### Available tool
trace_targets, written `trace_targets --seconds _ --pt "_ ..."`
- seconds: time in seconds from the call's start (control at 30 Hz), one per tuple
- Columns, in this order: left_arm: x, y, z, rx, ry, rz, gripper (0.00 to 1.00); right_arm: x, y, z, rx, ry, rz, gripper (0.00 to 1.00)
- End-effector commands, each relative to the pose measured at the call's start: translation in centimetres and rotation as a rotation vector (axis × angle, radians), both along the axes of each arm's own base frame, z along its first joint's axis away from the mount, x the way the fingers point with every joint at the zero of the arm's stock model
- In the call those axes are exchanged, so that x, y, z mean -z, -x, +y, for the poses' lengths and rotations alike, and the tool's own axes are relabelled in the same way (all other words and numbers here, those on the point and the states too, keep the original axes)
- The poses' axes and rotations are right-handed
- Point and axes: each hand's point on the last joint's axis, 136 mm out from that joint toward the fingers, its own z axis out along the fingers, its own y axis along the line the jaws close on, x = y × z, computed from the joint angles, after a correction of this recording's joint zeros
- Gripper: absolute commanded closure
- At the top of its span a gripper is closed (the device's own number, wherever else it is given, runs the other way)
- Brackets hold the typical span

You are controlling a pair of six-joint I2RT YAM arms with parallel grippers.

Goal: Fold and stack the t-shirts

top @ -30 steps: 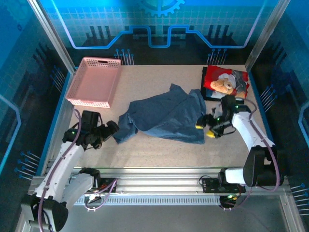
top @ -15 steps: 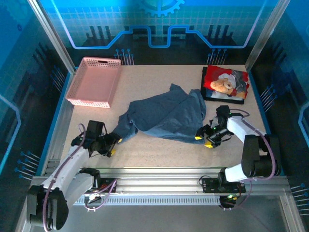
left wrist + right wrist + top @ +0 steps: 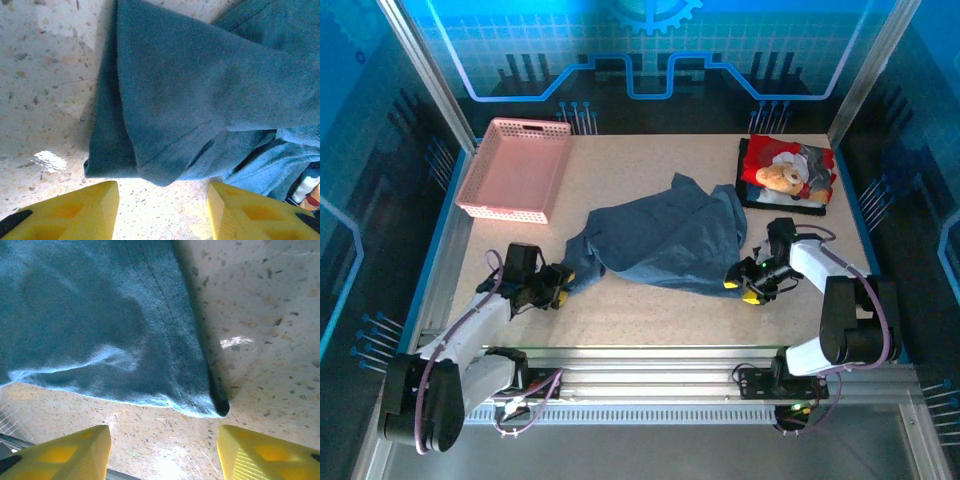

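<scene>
The slate-blue t-shirt [image 3: 665, 240] lies crumpled across the middle of the table. Its left corner [image 3: 150, 165] hangs just ahead of my open left gripper [image 3: 558, 285], whose yellow fingertips [image 3: 75, 212] rest low on the table with bare surface between them. My right gripper [image 3: 740, 285] is open too, low at the shirt's near right corner [image 3: 200, 402], with nothing between its yellow fingers [image 3: 270, 455]. The red and black teddy-bear t-shirt [image 3: 787, 172] lies folded at the back right.
A pink lattice basket [image 3: 515, 168] stands at the back left corner. The speckled table [image 3: 650, 315] shows bare in front of the shirt, up to the metal rail [image 3: 650, 365] at the near edge.
My left gripper has come forward and right, down to the shirt's left corner. My right gripper dropped toward the near right corner and has barely moved in the last half second.
</scene>
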Motion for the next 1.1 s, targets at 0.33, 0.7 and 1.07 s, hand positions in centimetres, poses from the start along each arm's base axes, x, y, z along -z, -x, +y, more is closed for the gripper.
trace_targets --seconds 0.33,0.7,1.07 --pt "-0.1 -2.8 0.2 -0.071 0.031 -0.059 0.61 0.7 0.8 0.2 -0.018 -0.006 0.026 0.42" --pt "0.6 1.4 0.7 -0.063 0.004 0.068 0.58 -0.1 0.6 0.1 -0.015 -0.015 0.008 0.42" --pt "1.6 -0.7 0.7 -0.111 0.02 0.029 0.56 -0.1 -0.1 0.2 -0.03 -0.02 0.003 0.42"
